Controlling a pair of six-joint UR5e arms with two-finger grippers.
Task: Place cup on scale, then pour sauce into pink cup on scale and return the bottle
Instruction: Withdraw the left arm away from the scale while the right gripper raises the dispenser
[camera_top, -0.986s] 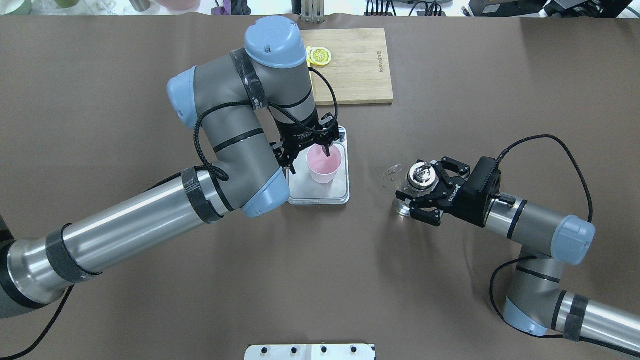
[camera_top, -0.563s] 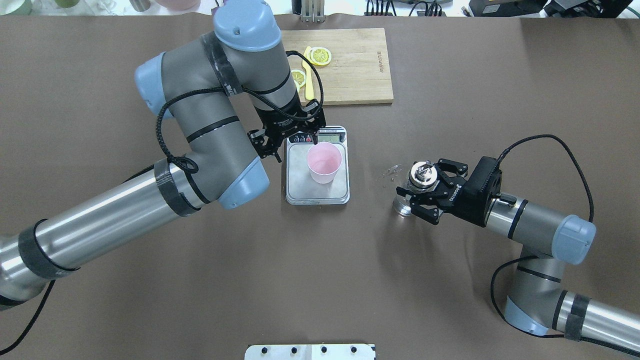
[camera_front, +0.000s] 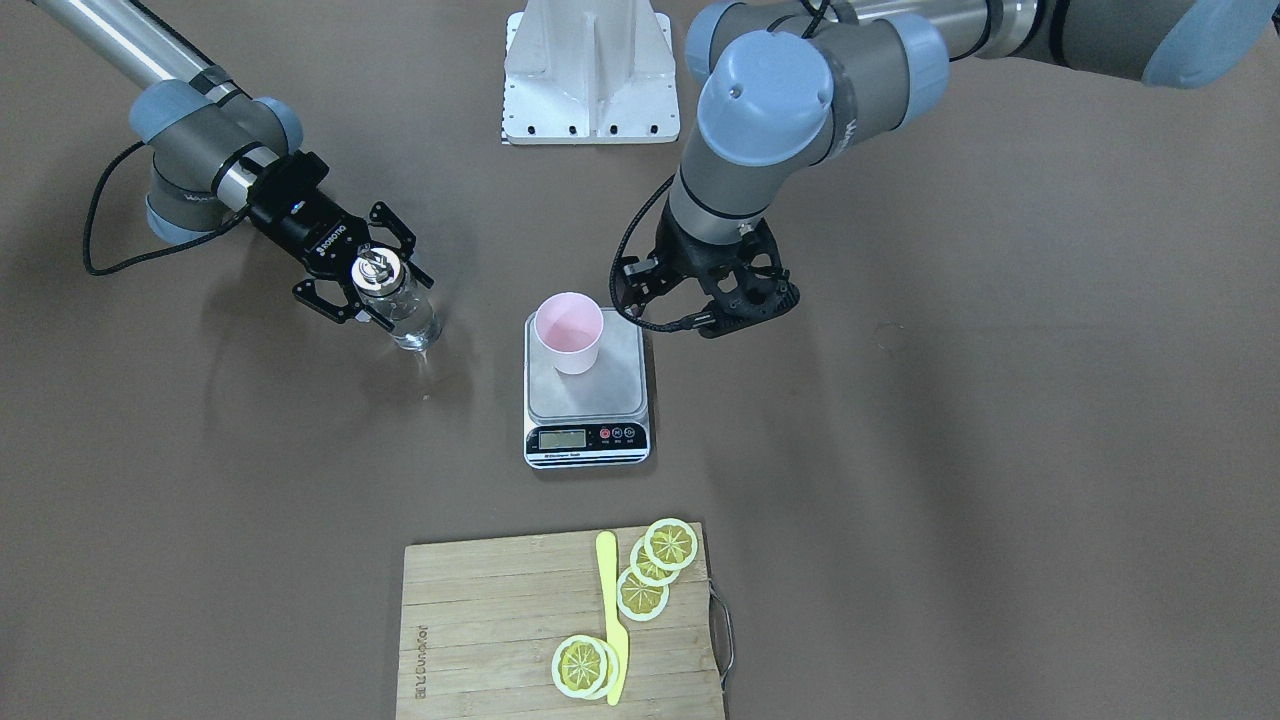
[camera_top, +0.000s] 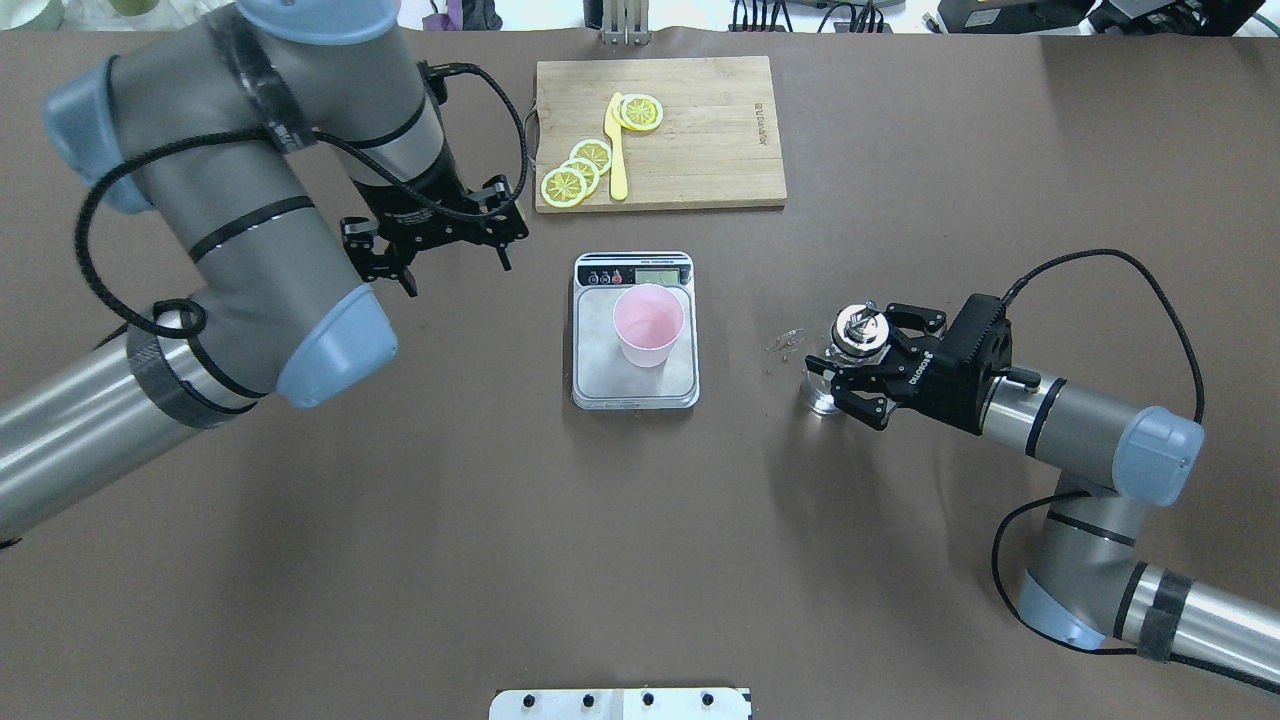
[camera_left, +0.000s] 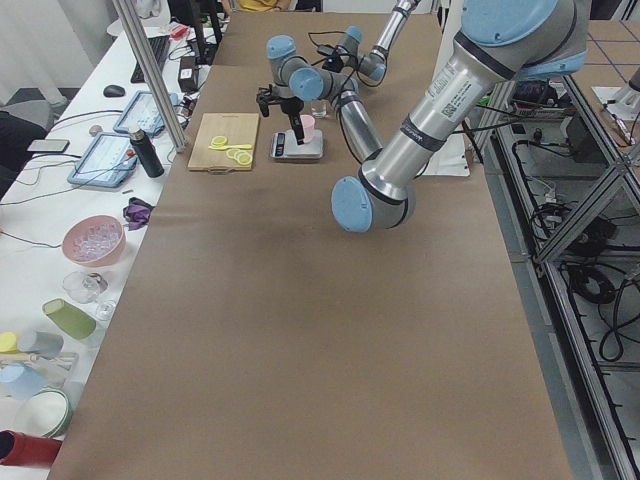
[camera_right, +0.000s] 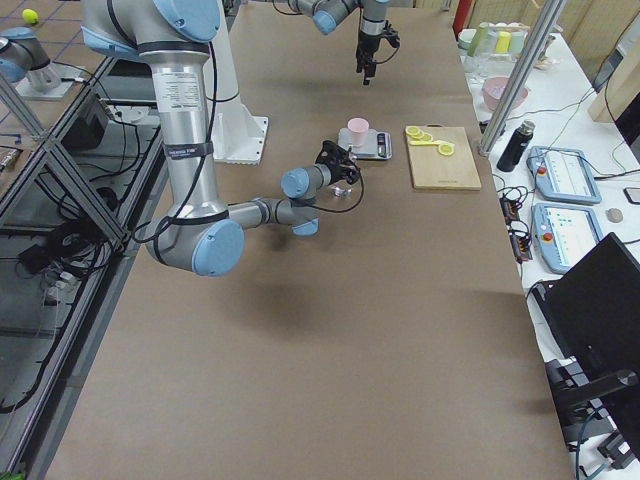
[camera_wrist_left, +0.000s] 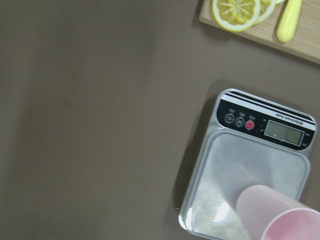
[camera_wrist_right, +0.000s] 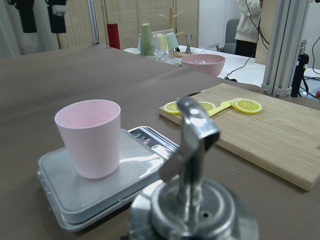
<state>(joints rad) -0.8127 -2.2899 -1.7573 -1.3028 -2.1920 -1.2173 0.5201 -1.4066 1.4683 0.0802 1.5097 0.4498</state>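
Brown paper-covered table (camera_top: 640, 560), cluttered benches beyond its edges.

Far left: left gripper (camera_top: 452, 262) hangs above bare table, jaws spread wide, nothing in them. It is well apart from the scale.

Back centre: wooden cutting board (camera_top: 700, 150) with lemon slices (camera_top: 565, 185) and a yellow knife (camera_top: 617, 160). Not part of the job.

Centre: scale (camera_top: 600, 385) with display and buttons on the side toward the board. The pink cup (camera_top: 648, 325) stands upright on the platform, near the middle, and looks empty in the right wrist view. First step reads as done.

Right of the scale: a few glinting specks (camera_top: 785, 343) on the paper, then the bottle (camera_top: 825, 390), upright on the table, with clear liquid inside and the silver pourer on top. The right gripper (camera_top: 873, 366) comes in level from the right, one jaw on each side of the bottle. Whether the pads press the glass, I cannot tell.

Judgement: the bottle pick-up is in hand. Next comes a firm hold on the glass, a lift, and a carry left until the spout sits over the cup's rim. Tilt slowly, as the cup looks light and could tip.
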